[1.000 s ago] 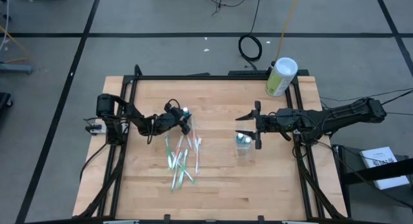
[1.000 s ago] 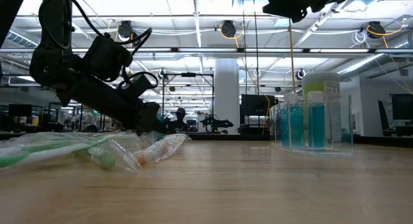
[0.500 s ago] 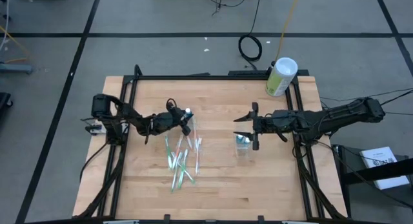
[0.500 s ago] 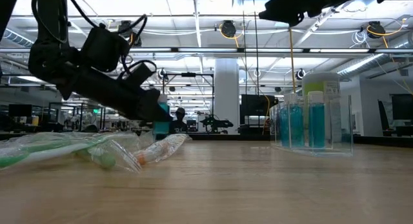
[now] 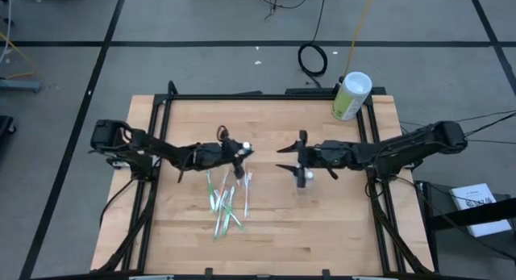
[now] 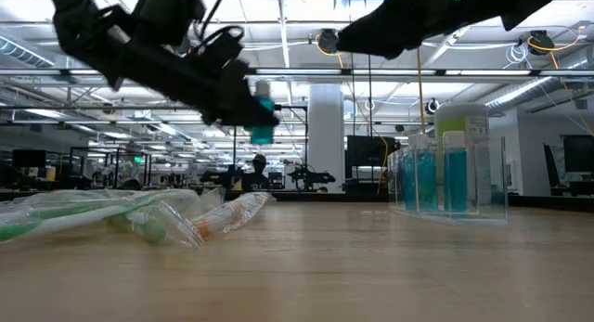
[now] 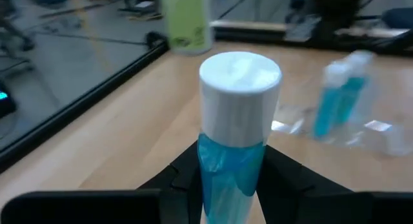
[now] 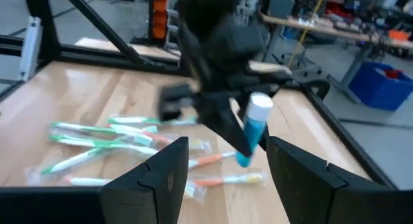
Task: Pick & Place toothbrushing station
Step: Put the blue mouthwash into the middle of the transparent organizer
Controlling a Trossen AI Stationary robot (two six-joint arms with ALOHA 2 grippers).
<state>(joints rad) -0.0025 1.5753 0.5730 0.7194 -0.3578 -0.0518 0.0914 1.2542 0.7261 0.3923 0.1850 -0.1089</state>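
Note:
My left gripper (image 5: 236, 155) is shut on a teal tube with a white cap (image 7: 239, 75) and holds it above the table, right of the toothbrush pile (image 5: 226, 201). The tube also shows in the low view (image 6: 263, 109) and the right wrist view (image 8: 251, 130). The wrapped toothbrushes lie flat on the wood. The small clear cup (image 6: 450, 178) stands on its base with teal tubes upright inside. In the high view the cup (image 5: 303, 183) is just under my right gripper (image 5: 292, 159). That gripper is open and empty, and its fingers (image 8: 155, 179) point at my left gripper. My left gripper pinches the tube's teal body (image 7: 229, 166) between its two fingers, below the white cap. The fingers (image 7: 284, 179) come from the table's left, slanting down. The tube is lifted clear of the table, cap uppermost and a little tilted.
A pale-green canister with a white lid (image 5: 351, 94) stands at the table's far right corner. A black frame (image 5: 266, 95) runs along the table's far and side edges. Bare wood lies between the toothbrush pile and the cup.
My left gripper has risen from near the table and gone toward the table's right edge with the teal tube, which is now lifted well clear. My right gripper has gone toward the table's left, over the cup, closer to my left gripper.

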